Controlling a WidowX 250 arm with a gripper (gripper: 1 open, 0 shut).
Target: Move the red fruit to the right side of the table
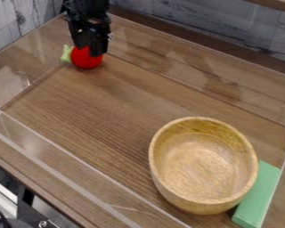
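The red fruit [85, 62], small and round with a green leafy tip pointing left, lies at the far left of the brown wood-grain table [121, 116]. My black gripper [88, 52] stands straight down over it. Its fingers reach down on either side of the fruit's upper half and have drawn in against it. The fruit still rests on the tabletop, and its top is hidden behind the fingers.
A round light wooden bowl [205, 165] sits at the front right, with a flat pale-green block [260, 198] just beyond its right side. Low clear acrylic walls [61, 156] edge the table. Open tabletop lies between the fruit and the bowl.
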